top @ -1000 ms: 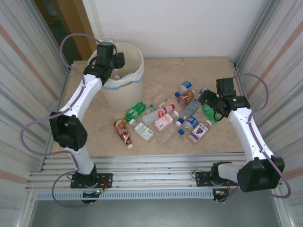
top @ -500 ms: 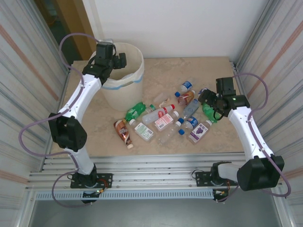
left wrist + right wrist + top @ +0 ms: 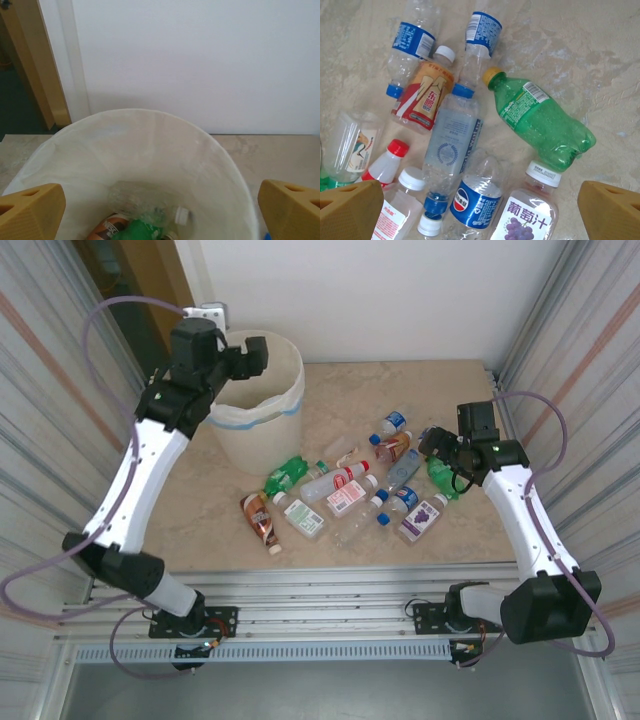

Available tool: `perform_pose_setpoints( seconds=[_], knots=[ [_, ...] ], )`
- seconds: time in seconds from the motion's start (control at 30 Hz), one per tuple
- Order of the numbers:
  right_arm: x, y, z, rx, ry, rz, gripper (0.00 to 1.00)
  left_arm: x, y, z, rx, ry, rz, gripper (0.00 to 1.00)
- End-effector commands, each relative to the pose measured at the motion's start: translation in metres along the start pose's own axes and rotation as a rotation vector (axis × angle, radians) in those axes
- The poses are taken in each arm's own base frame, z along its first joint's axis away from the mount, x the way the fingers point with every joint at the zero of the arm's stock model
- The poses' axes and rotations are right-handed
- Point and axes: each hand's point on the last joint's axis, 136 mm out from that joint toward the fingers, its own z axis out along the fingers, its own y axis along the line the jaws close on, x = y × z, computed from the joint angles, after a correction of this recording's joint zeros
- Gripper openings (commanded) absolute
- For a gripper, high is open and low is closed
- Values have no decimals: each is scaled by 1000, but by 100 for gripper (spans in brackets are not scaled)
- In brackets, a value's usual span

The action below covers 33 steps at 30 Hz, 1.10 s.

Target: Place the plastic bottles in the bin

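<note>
Plainly, the plastic bottles (image 3: 345,490) were in 2 places: most lay on their sides in a loose pile on the table (image 3: 340,400), right of the bin (image 3: 250,440), and at least 3 lay at the bottom of the bin, among them a clear bottle (image 3: 145,202) and a green one (image 3: 137,232). The left gripper (image 3: 160,207) hung over the bin's mouth with its jaws spread wide and nothing between them. The right gripper (image 3: 480,207) hovered above the right end of the pile, its jaws also wide apart and empty. Below it lay a green Sprite bottle (image 3: 545,125) with bare table on its far side, a grape-juice bottle (image 3: 522,220) touching its base end, and a Pepsi-labelled bottle (image 3: 472,200) packed against its neighbours. These bottles looked empty, so they would likely be very light, with thin walls that give and crumple under a hard squeeze. Being round and smooth, they would probably roll or squirt sideways if pinched off-centre. The best hold was probably across the middle of the body, at the label, with the fingers set square to the bottle's length; the cap and neck looked too narrow to hold steady. The Sprite bottle seemed the easiest choice, since the fingers had room on both sides of it.
</note>
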Motion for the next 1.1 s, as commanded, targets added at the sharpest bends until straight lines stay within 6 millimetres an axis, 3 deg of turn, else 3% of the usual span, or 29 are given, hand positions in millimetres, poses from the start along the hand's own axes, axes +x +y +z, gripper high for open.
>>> perform_pose_setpoints(
  seconds=[0.0,0.1,0.43,0.7,0.87,1.07],
  knots=[
    [-6,2,-12,-18,-50,-24,98,30,1,-31,8,65,-27,99],
    [-6,-2,-11,-5,-59,-31,98,67,2,-51,3,115,-48,99],
    [-8,-5,-8,21,-66,-39,98,217,2,-96,-45,364,-202,98],
    [0,-11,-1,35,-47,-39,98,317,26,-111,-213,535,-292,96],
    [2,-11,1,33,-41,-33,98,356,31,-107,-249,600,-318,94],
    [2,-8,5,24,-31,-27,98,381,29,-93,-240,640,-321,92]
  ],
)
